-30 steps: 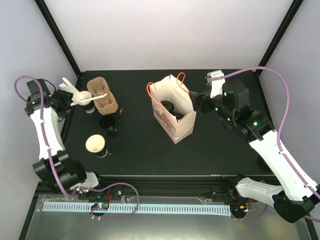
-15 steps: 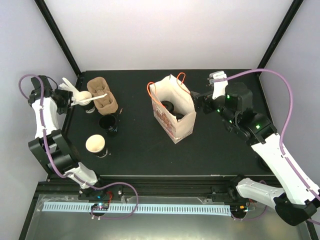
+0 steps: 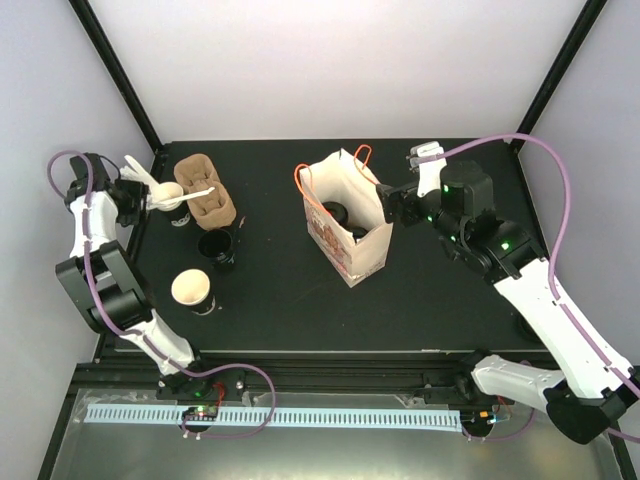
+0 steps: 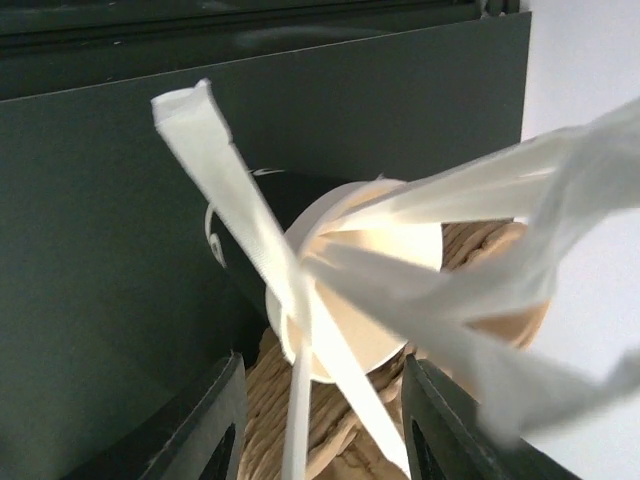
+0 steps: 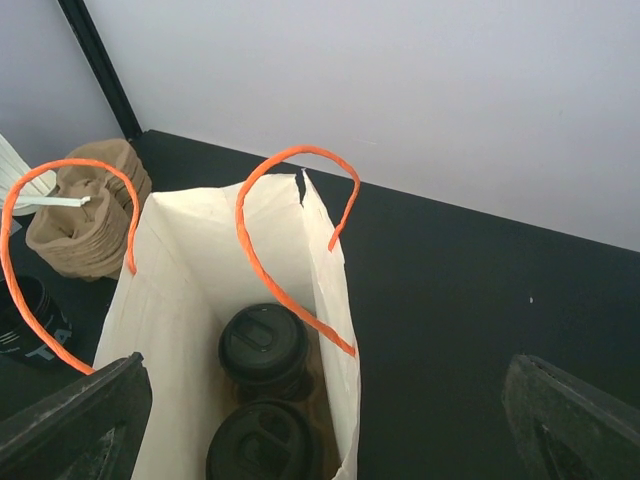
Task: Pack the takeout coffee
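Black tabletop [image 3: 270, 290] bears an upright white paper bag with orange handles [image 5: 190, 260], two black-lidded paper coffee cups [image 5: 262, 345] inside, right gripper [image 3: 385, 205] gaping beside its rim, seemingly to steady it, left gripper [image 4: 322, 420] jaws apart astride white stirrer sticks [image 4: 230, 190].

The left arm [image 3: 97, 285] has reached lower, and its elbow has moved forward along the table's [image 3: 270, 300] left edge.

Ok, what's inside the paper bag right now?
Two lidded black cups sit inside the paper bag, one behind the other. Its walls hide the cups' sides and most of the bag floor.
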